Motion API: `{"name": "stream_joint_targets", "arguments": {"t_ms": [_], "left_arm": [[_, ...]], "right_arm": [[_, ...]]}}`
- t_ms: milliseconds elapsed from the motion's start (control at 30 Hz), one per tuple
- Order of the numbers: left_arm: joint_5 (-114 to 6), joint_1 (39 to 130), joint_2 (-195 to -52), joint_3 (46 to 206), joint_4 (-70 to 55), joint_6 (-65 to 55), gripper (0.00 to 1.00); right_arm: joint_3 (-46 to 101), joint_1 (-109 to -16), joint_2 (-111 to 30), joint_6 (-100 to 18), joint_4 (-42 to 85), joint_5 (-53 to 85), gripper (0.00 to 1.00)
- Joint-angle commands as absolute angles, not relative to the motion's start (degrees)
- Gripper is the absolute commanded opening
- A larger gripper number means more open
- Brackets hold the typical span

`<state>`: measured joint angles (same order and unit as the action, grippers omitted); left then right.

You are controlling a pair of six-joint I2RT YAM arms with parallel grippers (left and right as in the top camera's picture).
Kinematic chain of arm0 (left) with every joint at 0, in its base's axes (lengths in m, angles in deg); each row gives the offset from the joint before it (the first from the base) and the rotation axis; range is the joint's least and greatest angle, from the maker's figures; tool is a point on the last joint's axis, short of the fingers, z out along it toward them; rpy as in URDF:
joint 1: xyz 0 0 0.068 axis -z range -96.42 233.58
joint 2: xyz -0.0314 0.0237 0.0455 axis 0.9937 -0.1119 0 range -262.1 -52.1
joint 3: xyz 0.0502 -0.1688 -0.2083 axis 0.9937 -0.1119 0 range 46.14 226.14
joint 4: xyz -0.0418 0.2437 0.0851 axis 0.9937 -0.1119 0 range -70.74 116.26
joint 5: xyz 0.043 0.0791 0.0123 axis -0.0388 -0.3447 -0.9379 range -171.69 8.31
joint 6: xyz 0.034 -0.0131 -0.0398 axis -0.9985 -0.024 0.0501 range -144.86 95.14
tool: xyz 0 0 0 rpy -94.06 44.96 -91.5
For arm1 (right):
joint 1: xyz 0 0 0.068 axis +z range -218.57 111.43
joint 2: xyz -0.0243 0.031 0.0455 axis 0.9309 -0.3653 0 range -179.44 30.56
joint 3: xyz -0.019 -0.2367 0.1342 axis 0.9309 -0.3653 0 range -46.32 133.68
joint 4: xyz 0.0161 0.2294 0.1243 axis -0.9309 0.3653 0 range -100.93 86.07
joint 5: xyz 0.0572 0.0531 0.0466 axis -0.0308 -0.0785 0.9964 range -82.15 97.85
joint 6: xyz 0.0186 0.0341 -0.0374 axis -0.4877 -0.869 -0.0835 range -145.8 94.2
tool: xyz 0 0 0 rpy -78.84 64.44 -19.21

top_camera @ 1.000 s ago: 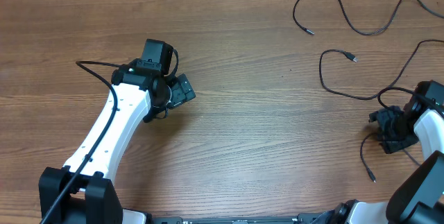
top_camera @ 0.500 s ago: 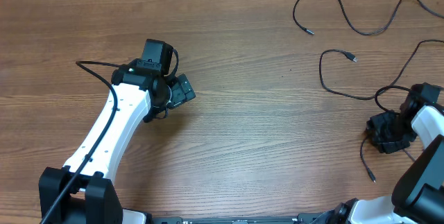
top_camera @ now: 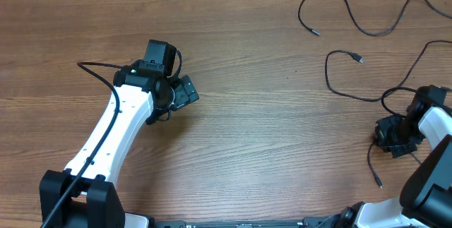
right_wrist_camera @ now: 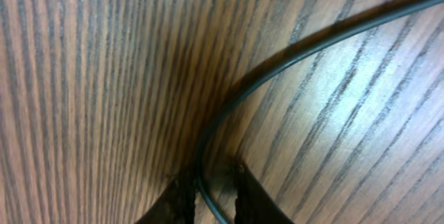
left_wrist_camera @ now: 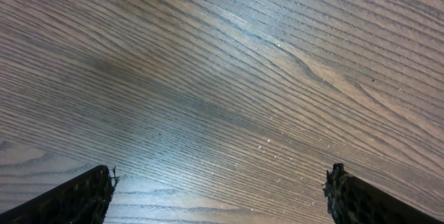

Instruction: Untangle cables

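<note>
Several thin black cables lie loose at the right of the wooden table (top_camera: 282,136). One cable (top_camera: 353,20) loops at the top right. A second cable (top_camera: 339,90) with a silver-tipped plug curves down toward my right gripper (top_camera: 392,138), and a free end (top_camera: 371,164) trails below it. In the right wrist view the cable (right_wrist_camera: 277,61) arcs down between the fingertips (right_wrist_camera: 184,196) of my right gripper (right_wrist_camera: 210,189), which is shut narrowly on it. My left gripper (top_camera: 185,92) hovers over bare wood at the left; it (left_wrist_camera: 222,196) stands wide open and empty.
The left arm's white link (top_camera: 113,126) runs from the bottom left toward the table's middle. Its own thick black wire (top_camera: 95,69) arcs off to the left. The right arm (top_camera: 431,178) fills the bottom right corner.
The right gripper has closed in on the cable and shifted slightly left and down. The left arm has not moved.
</note>
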<state>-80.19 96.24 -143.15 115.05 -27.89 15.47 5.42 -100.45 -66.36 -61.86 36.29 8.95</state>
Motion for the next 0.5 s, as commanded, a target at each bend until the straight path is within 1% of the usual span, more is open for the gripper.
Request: {"name": "stream_joint_targets", "arguments": {"t_ms": [0, 100, 400, 433, 467], "left_arm": [[-80.1, 96.35, -143.71, 114.98, -27.7, 16.08, 1.0], [-80.1, 96.35, -143.71, 114.98, -27.7, 16.08, 1.0], [-80.13, 96.35, -143.71, 114.98, -27.68, 16.08, 1.0], [-80.13, 96.35, -143.71, 114.98, -27.68, 16.08, 1.0], [-80.13, 96.35, -143.71, 114.98, -27.7, 16.08, 1.0]], "right_arm": [[5.05, -100.39, -67.96, -62.03, 36.49, 8.97, 0.16], [5.05, -100.39, -67.96, -62.03, 37.1, 9.0, 0.13], [5.05, -100.39, -67.96, -61.92, 39.55, 9.0, 0.13], [5.05, -100.39, -67.94, -61.77, 39.55, 9.0, 0.14], [5.05, -100.41, -67.94, -61.55, 39.53, 9.0, 0.2]]}}
